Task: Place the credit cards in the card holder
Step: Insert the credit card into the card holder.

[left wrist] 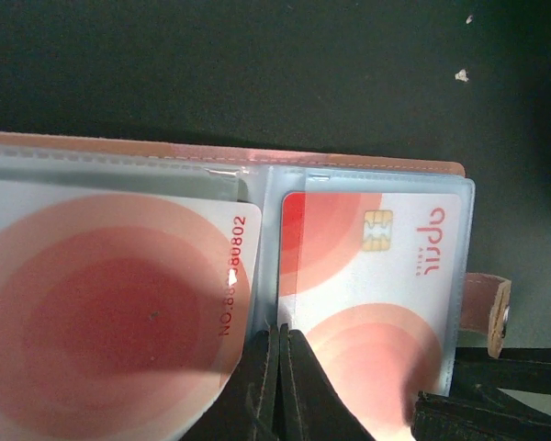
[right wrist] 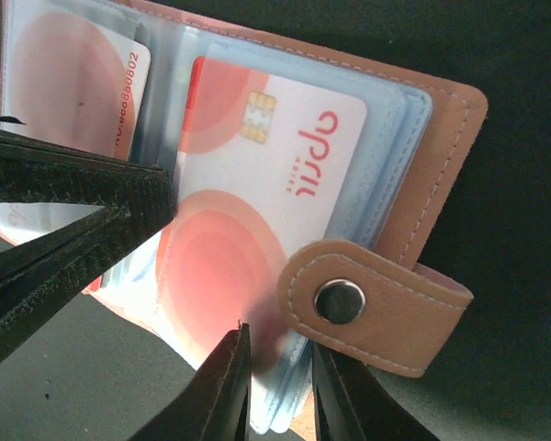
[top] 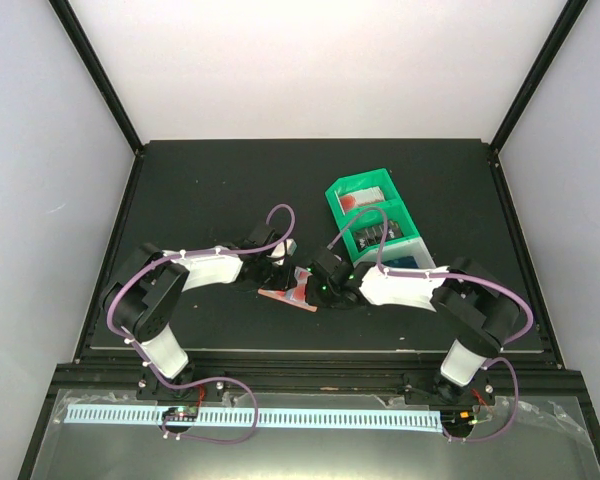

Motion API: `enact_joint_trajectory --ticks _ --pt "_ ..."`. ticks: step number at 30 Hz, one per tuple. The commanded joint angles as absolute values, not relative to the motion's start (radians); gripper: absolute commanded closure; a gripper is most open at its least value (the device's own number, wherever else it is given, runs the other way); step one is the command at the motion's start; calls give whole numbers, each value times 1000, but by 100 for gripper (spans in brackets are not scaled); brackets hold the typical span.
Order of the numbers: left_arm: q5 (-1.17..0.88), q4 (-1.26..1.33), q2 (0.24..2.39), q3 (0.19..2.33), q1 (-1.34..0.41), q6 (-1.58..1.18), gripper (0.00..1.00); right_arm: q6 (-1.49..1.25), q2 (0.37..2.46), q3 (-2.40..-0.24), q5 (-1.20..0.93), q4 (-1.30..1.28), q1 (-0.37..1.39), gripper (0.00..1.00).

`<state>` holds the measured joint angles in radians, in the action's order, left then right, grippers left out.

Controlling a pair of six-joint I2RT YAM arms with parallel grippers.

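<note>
The salmon-orange card holder (top: 280, 294) lies open on the mat between my two grippers, its clear sleeves showing in the left wrist view (left wrist: 257, 184). One red-and-white card (left wrist: 101, 303) sits in the left sleeve. A second red-and-white card (right wrist: 257, 184), with a chip, lies in the right sleeve. My right gripper (right wrist: 280, 390) pinches that card's near edge together with the sleeve pages, beside the snap tab (right wrist: 367, 308). My left gripper (left wrist: 278, 363) is shut, its tips at the fold between the sleeves. I see nothing held between them.
The green-and-white compartment tray (top: 412, 238) stands just behind the right arm, holding a red card (top: 358, 200), a dark card (top: 380, 232) and a blue card (top: 412, 263). The left gripper's fingers (right wrist: 73, 211) lie across the holder in the right wrist view.
</note>
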<state>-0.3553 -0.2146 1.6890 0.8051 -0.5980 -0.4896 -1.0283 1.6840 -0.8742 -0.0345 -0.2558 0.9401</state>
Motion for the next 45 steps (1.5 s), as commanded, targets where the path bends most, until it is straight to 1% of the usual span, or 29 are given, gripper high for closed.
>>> enact_joint_trajectory --ticks 1,3,6,8,11,15,28,32,35,45 --pt "-242 -273 1769 774 -603 -472 98 -1012 1680 -909 -14 -252 936 77" --pt "-242 -273 1770 776 -604 -471 99 -1010 1676 -913 -2 -272 935 69" --pt "-240 -274 1771 778 -604 -471 99 -1011 1670 -913 18 -296 936 66" --pt "-241 -273 1771 777 -604 -471 98 -1014 1664 -909 24 -301 936 68" --pt "-242 -274 1773 779 -604 -470 98 -1011 1660 -910 24 -300 936 74" --pt "-241 -275 1774 779 -604 -469 98 -1006 1661 -915 27 -302 935 78" --pt "-231 -278 1783 778 -604 -469 99 -999 1644 -904 8 -271 936 79" --pt "-227 -278 1781 776 -603 -471 98 -1006 1646 -908 19 -282 936 75" --pt "-227 -278 1782 776 -604 -470 98 -1011 1661 -910 10 -277 935 74" --pt "-226 -279 1787 778 -603 -469 98 -994 1684 -941 -12 -258 936 76"
